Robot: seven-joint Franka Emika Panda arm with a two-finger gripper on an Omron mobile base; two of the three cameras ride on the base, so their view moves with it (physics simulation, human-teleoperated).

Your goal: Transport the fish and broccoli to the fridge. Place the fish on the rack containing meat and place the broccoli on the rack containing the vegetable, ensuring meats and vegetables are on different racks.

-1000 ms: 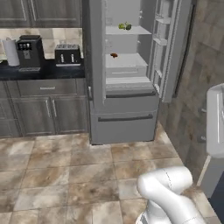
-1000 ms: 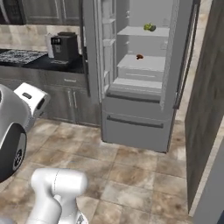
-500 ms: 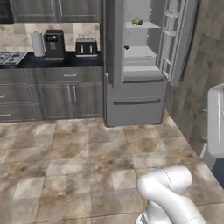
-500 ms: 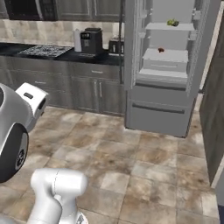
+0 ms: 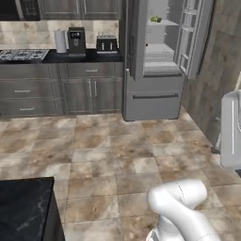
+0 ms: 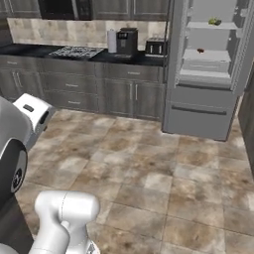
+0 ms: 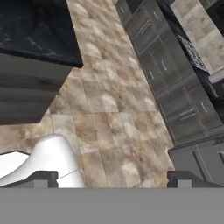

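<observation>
The fridge (image 5: 157, 70) stands open at the far end of the kitchen, just to the right of the long dark bench (image 5: 56, 56); in the right base view it is the fridge (image 6: 208, 74) at the upper right, its doors swung wide. On its top rack sits a small green vegetable (image 6: 214, 22), seen also from the left base view as a green speck (image 5: 154, 19). One rack below the vegetable lies a small dark red piece of meat (image 6: 200, 50), too small to make out in any detail. The two sit on different racks, the vegetable above the meat.

On the bench, left of the fridge, a toaster (image 5: 107, 44) stands nearest it, then a coffee machine (image 5: 76, 41), then a white roll (image 5: 60, 41), and a cooktop (image 5: 21, 55) furthest away. Tiled floor (image 5: 117, 150) lies between the robot and the fridge. A second, dark-topped bench (image 5: 26, 204) is close to the robot's base, well apart from the fridge.

The tool (image 7: 112, 179) is released, its two dark tips standing wide apart over the floor with nothing between them. Fish and broccoli cannot be made out.
</observation>
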